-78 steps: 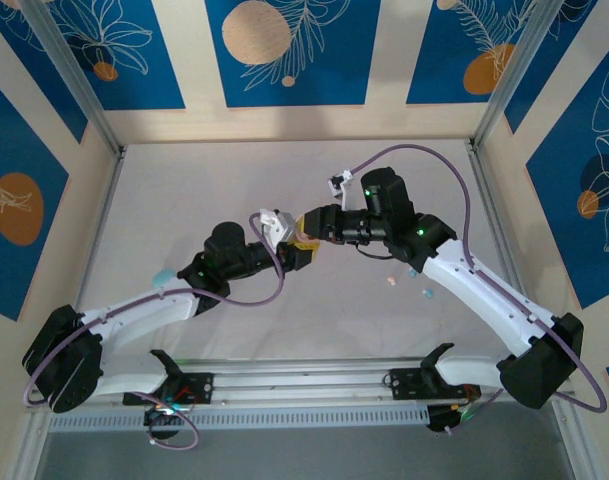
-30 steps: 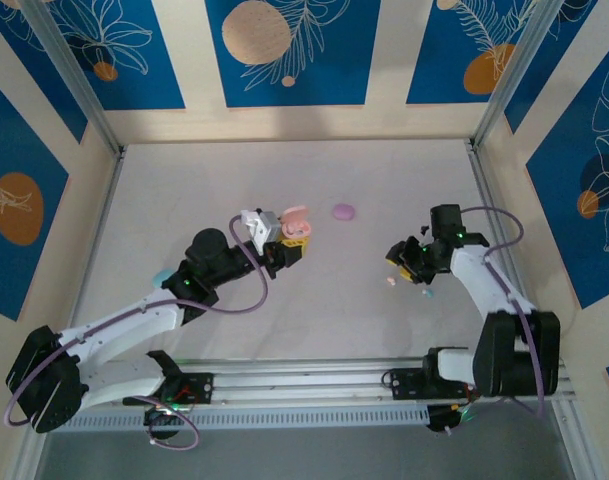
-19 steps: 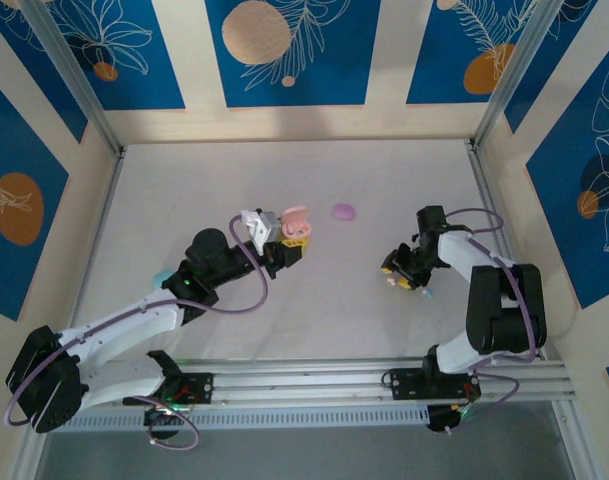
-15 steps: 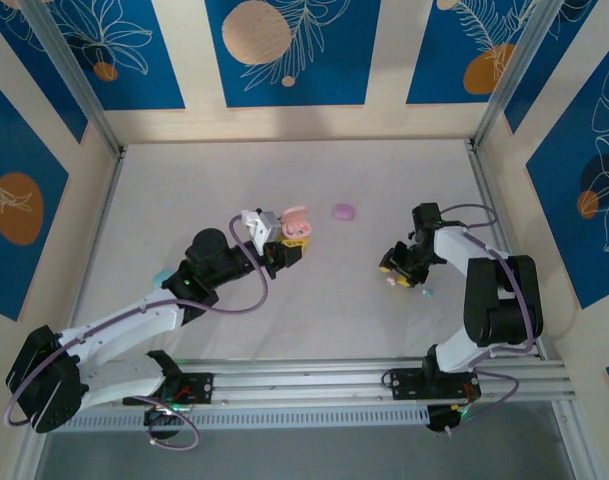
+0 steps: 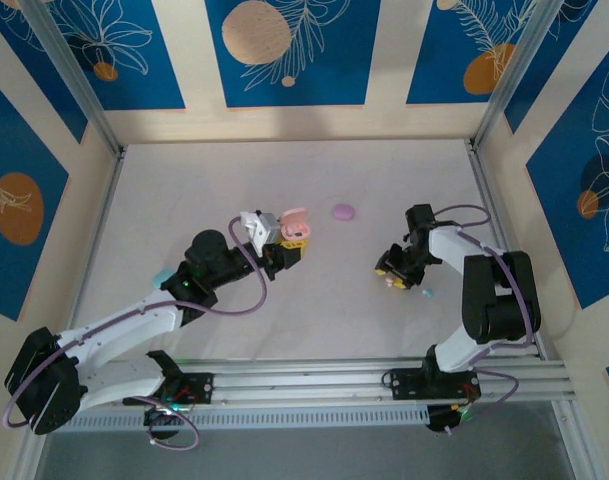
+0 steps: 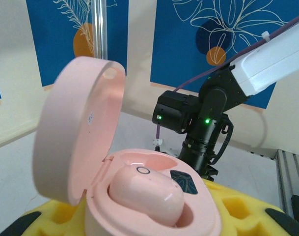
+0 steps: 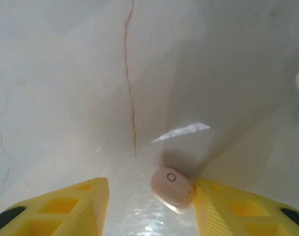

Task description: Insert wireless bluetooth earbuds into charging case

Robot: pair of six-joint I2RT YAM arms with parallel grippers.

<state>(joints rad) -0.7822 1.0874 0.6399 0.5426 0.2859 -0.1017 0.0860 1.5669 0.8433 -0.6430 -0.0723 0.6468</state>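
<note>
A pale, glossy table [image 5: 284, 170] sits inside cream walls with blue leaf-patterned panels [image 5: 284, 50]. In the right wrist view the surface throws back glare and is crossed by a thin reddish line [image 7: 131, 98].

The right gripper [image 7: 149, 209] is down at the table with its yellow fingers [image 7: 78, 204] spread apart. A loose pink earbud [image 7: 172, 188] lies between them, hard against the right-hand finger in that view and not yet pinched. It looks tiny, light, hard-shelled and smooth. On this slick top it would probably skid or pop out sideways under an off-centre squeeze. I judge the best hold is across its widest middle, closed slowly.

The left gripper [image 5: 290, 243] is clamped on the base of the pink charging case [image 6: 90, 137], lid tipped up. One pink earbud [image 6: 147, 191] is already seated in it.

A closed purple case [image 5: 343, 212] lies well apart, farther back. A light blue earbud [image 5: 427, 292] rests near the right gripper.
</note>
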